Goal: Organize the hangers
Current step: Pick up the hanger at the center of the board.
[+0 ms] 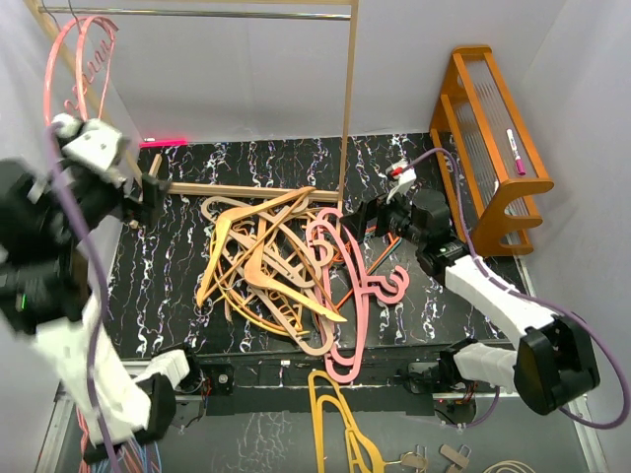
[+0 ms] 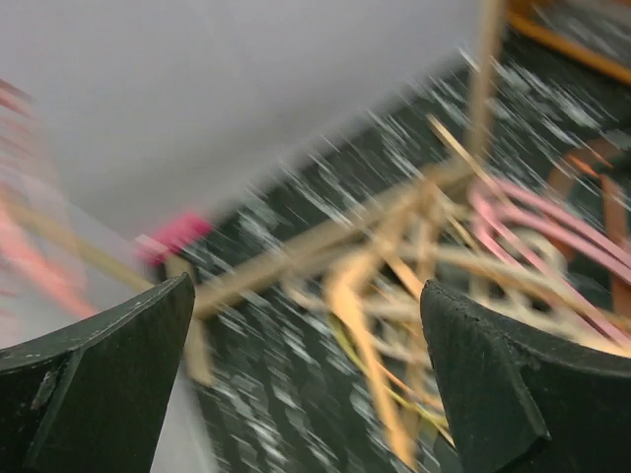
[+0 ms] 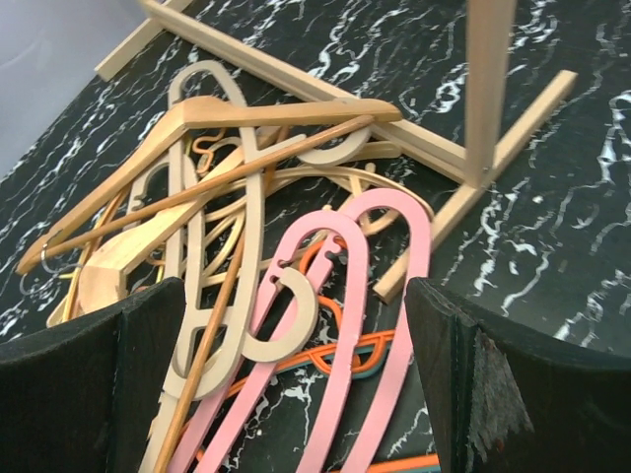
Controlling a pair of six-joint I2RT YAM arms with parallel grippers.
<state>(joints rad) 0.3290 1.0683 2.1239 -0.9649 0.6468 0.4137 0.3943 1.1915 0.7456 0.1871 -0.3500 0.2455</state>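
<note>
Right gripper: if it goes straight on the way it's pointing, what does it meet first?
Probably the pink hangers, lying straight ahead between the right gripper's open fingers, with a tan hanger's hook resting across them. Depth is unclear from the wrist view, so the hook could touch first.

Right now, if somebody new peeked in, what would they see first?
A big tangled heap of hangers, tan, orange and pink, lies in the middle of the black marbled mat. One pink hanger already hangs on the rail at the top left.
</note>
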